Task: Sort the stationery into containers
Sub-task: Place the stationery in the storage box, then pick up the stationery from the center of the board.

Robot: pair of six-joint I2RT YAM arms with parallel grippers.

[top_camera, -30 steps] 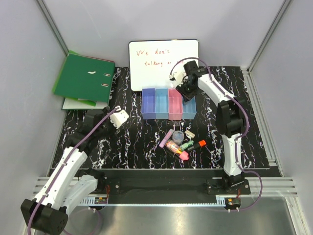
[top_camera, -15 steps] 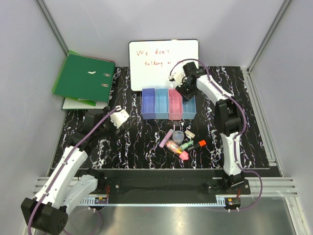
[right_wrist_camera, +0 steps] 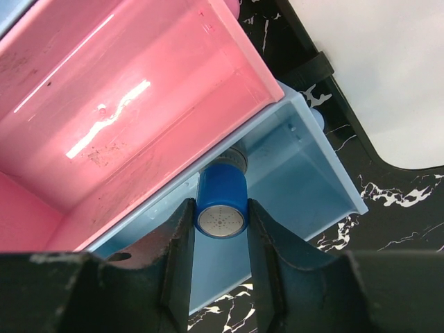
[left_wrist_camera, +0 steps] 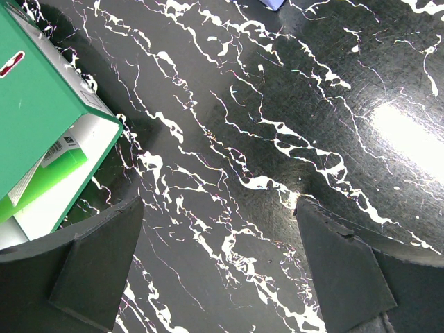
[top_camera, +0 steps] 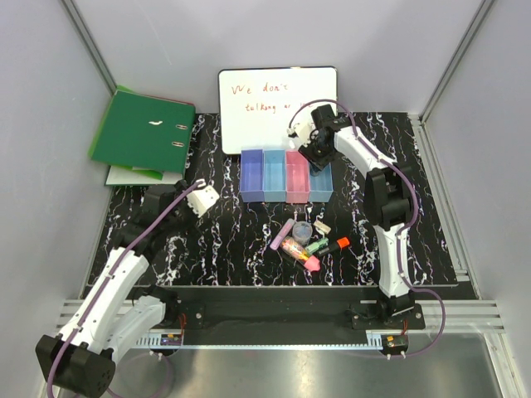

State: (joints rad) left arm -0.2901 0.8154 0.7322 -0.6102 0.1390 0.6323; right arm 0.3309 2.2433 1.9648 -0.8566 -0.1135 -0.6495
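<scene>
Bin loading: right gripper [right_wrist_camera: 220,211] clamped on blue-capped bottle [right_wrist_camera: 222,198] over end light-blue bin [right_wrist_camera: 312,187].
The bottle hung just beside the pink bin [right_wrist_camera: 139,83] wall; left gripper [left_wrist_camera: 216,208] stood fully open above the table [left_wrist_camera: 277,104].

Black white-veined table [top_camera: 216,240]; pink bin [right_wrist_camera: 139,104]; light-blue bin [right_wrist_camera: 305,180]; blue-capped bottle [right_wrist_camera: 220,198].

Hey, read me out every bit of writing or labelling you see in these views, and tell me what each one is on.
"We don't": red handwriting, top line of the whiteboard.
"talking ar...": second red line on the whiteboard; an uncertain reading, its end hidden behind the right arm.
Small printed label on the white sheet under the green binder: too small to read.
</scene>
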